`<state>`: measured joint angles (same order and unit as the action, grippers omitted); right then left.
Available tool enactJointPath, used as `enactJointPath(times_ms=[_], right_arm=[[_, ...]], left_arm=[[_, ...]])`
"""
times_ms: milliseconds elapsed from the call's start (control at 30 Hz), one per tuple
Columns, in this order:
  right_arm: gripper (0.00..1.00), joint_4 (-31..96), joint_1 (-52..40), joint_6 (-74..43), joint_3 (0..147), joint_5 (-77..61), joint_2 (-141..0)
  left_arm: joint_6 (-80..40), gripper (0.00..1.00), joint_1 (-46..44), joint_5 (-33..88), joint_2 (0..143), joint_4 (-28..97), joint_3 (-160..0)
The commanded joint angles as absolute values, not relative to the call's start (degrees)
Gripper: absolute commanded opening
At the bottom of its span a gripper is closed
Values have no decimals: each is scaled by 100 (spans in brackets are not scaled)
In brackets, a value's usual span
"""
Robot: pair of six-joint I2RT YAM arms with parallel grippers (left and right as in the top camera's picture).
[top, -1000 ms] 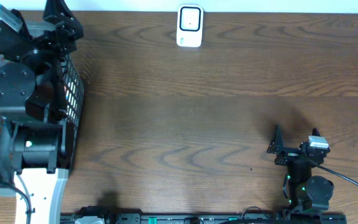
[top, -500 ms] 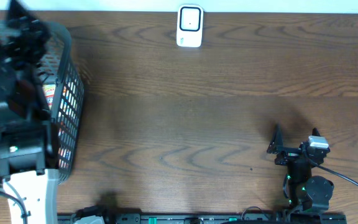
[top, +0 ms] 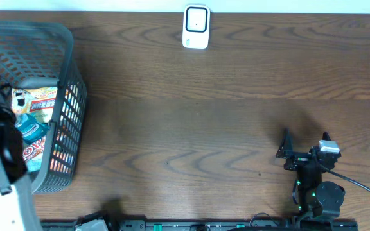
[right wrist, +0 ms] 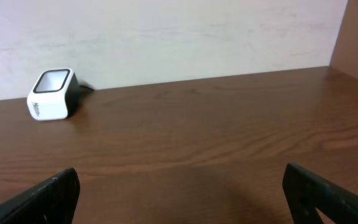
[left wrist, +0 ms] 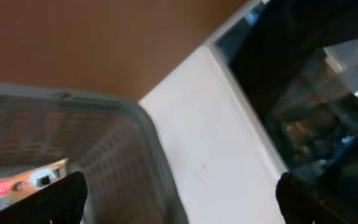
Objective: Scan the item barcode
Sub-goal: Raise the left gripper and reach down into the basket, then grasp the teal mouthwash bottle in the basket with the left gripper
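While both pairs of jaws stand spread wide and empty, the left gripper [left wrist: 179, 205] hangs above a corner of the grey mesh basket [top: 70, 96] at the overhead frame's left edge, where snack packets [top: 38, 102] lie. The right gripper [right wrist: 182, 196], lower right, faces the white barcode scanner [right wrist: 51, 94], well apart.

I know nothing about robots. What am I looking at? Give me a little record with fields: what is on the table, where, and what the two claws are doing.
table: brown wood
basket: grey mesh, at the table's left end
packets: colourful, lying inside the basket
scanner: small white box, middle of the far edge
left gripper: open, holding nothing, at the basket
right gripper: open, holding nothing, low at the near right, facing the scanner
scan: not yet done; no item is out of the basket
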<state>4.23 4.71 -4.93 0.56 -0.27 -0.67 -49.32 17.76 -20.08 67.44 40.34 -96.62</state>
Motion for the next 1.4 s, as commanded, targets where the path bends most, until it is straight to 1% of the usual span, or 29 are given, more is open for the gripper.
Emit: enactJointPath(times_ms=[0, 100, 167, 300, 467, 533, 600, 667, 733, 767, 867, 1067, 1367], right_arm=[[99, 427, 493, -419, 30, -54, -32], [99, 427, 493, -419, 30, -56, -32], [99, 427, 493, -419, 30, -56, -32], [99, 427, 493, -419, 30, -54, -32], [99, 427, 493, -419, 30, -56, -32], [99, 427, 493, -419, 30, -54, -32], [99, 427, 493, -419, 30, -56, -32], [99, 427, 493, -419, 30, -56, -32], [99, 427, 493, -419, 30, -56, -32], [99, 427, 493, -419, 30, -56, -32], [99, 427, 493, -419, 30, -56, -32], [99, 427, 493, -419, 30, -56, -32], [99, 427, 493, -419, 30, -54, -32]], left_arm=[[-5384, 97, 2034, -2235, 7505, 4974, -10545], [-6198, 97, 2375, -2036, 8213, 6270, -11174], [-6246, 97, 2598, -1691, 8597, 6646, -11334], [-6136, 97, 2799, -965, 9236, 6676, -11345], [-6139, 97, 2786, -950, 9776, 6866, -11343], [-6213, 97, 2794, -902, 9880, 7129, -11343], [-7026, 97, 2794, -950, 9898, 7815, -11343], [-8117, 97, 2794, -1039, 9891, 8639, -11343], [-8838, 97, 2794, -1168, 9891, 9216, -11343], [-8978, 97, 2794, -1256, 9891, 9354, -11330], [-8991, 97, 2794, -1293, 9891, 9395, -11260], [-8989, 97, 2794, -1455, 9920, 8737, -10812], [-8991, 97, 2797, -1619, 10003, 8272, -10228]])
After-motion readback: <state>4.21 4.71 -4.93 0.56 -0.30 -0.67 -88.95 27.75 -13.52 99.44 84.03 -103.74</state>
